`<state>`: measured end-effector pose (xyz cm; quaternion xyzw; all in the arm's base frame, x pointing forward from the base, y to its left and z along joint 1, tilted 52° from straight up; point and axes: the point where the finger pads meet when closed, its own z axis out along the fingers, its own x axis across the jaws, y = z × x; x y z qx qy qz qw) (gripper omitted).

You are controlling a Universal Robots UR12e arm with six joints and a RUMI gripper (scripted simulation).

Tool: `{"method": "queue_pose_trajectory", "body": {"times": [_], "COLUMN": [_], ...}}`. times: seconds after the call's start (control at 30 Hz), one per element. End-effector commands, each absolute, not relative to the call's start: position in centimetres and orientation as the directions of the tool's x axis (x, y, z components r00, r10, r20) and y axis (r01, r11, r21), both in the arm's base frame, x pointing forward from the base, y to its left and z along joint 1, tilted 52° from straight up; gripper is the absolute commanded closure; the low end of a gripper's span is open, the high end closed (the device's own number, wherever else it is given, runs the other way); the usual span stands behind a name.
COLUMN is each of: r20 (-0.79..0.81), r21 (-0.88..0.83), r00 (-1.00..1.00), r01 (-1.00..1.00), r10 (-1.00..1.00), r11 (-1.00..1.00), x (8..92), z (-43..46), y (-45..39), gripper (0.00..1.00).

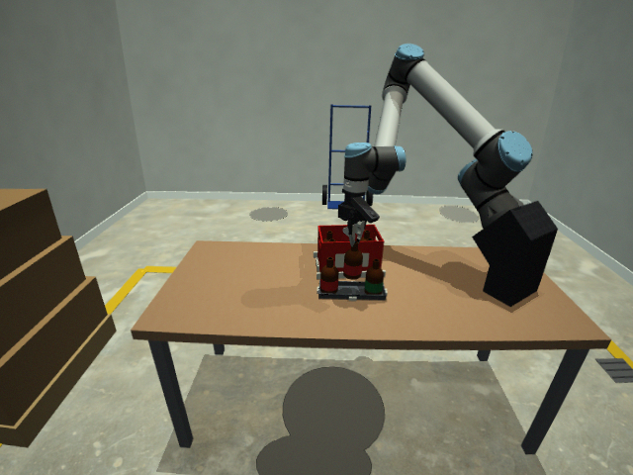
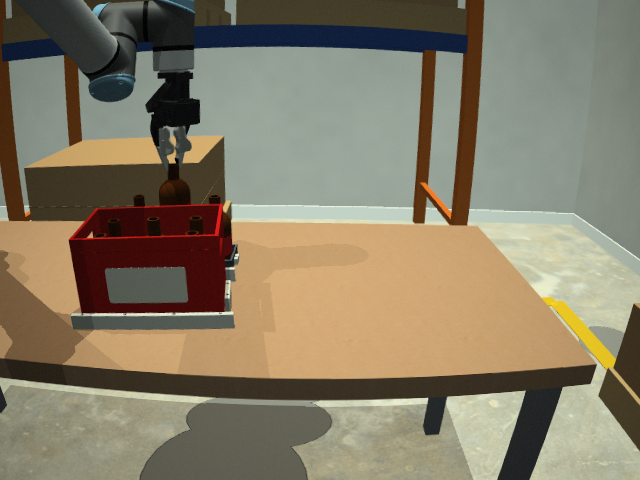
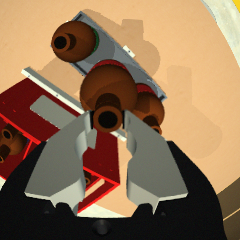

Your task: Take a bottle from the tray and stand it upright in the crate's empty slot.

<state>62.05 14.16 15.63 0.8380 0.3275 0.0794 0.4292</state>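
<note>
My gripper [image 2: 173, 155] is shut on the neck of a brown bottle with a red label [image 2: 174, 189] and holds it upright, lifted above the tray. The same bottle shows in the top view [image 1: 352, 257] and between my fingers in the wrist view [image 3: 108, 95]. The red crate [image 2: 149, 258] holds several brown bottles and stands right beside the grey tray [image 1: 351, 292]. Two bottles still stand on the tray, one with a red label [image 1: 328, 276] and one with a green label [image 1: 374, 278]. The crate's empty slot is hidden from me.
The arm's black base [image 1: 516, 250] stands at the table's right end in the top view. Stepped cardboard boxes [image 1: 36, 307] stand on the floor to the left. A shelf rack with a large box [image 2: 124, 170] stands behind the table.
</note>
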Motion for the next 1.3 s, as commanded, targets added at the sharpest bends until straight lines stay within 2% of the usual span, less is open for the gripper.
{"method": "queue_pose_trajectory", "body": {"times": [0.0, 1.27], "r20": [-0.147, -0.147], "r21": [0.772, 0.772], "r00": [0.773, 0.773], "r01": [0.48, 0.48], "r10": [0.617, 0.617], "r11": [-0.417, -0.417], "x": [61.9, 60.6], "z": [15.9, 17.9], "y": [14.4, 16.6], "gripper": [1.0, 1.0]}}
